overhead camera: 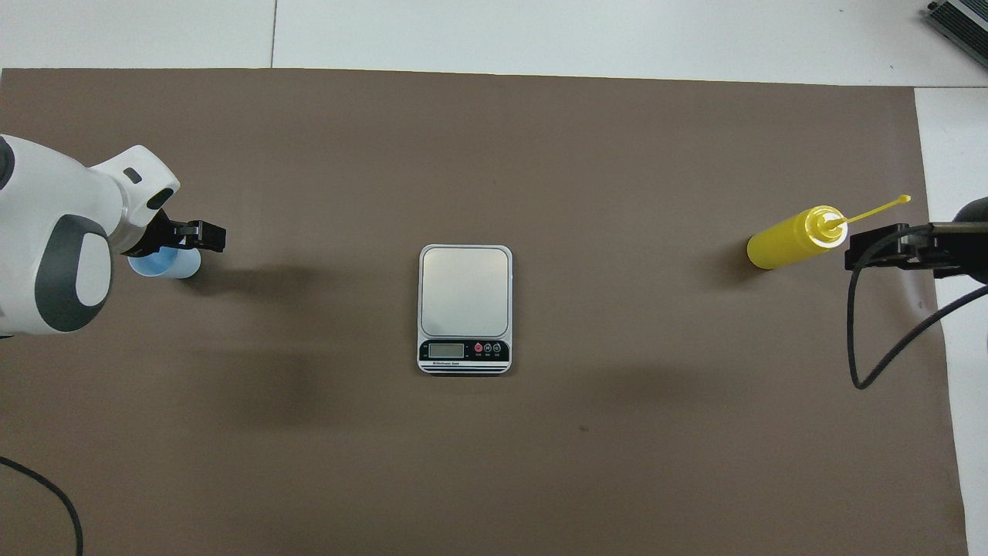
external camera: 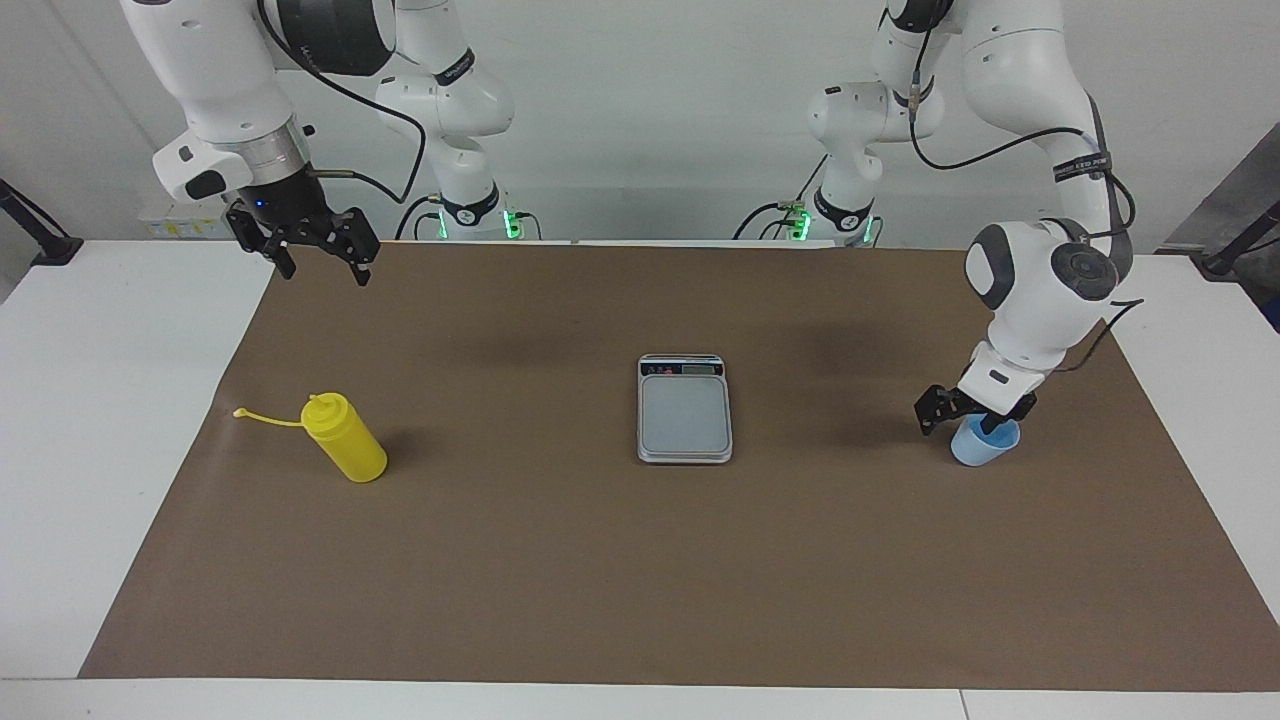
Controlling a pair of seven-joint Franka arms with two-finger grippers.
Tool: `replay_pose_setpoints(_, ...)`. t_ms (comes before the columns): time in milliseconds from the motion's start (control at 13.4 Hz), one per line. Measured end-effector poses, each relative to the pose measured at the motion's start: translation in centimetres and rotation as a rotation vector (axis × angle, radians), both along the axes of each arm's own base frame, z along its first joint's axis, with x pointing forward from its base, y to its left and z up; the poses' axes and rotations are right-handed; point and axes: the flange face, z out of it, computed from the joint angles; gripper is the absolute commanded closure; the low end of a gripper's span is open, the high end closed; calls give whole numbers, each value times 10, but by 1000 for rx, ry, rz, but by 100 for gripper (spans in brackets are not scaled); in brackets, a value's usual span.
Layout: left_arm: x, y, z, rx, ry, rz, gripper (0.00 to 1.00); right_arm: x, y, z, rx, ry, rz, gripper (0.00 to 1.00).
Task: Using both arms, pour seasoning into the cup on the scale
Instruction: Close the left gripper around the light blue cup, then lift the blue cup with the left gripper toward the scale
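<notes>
Small light-blue tapered plastic cup (external camera: 985,443) upright near the worktop's edge at the left arm's end. Left gripper (external camera: 972,415) low at its rim, jaws spread — one finger seemingly inside, not clamped. Flat silver-grey digital scale (external camera: 685,412) mid-worktop, bare. Yellow cylindrical squeeze bottle (external camera: 345,451) toward the right arm's end. Right gripper (external camera: 318,254) raised over the mat's side edge — jaws released, empty.
</notes>
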Motion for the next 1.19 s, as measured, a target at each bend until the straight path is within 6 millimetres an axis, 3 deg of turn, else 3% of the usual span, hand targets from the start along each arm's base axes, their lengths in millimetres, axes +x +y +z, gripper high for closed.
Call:
replay_pose_setpoints(372, -2, 0, -5, 0, 4, 0, 0, 0, 0, 0, 0, 0, 0, 0)
replay_pose_setpoints(1190, -4, 4, -12, 0, -10, 1, 36, 0, 0, 0, 0, 0, 0, 0)
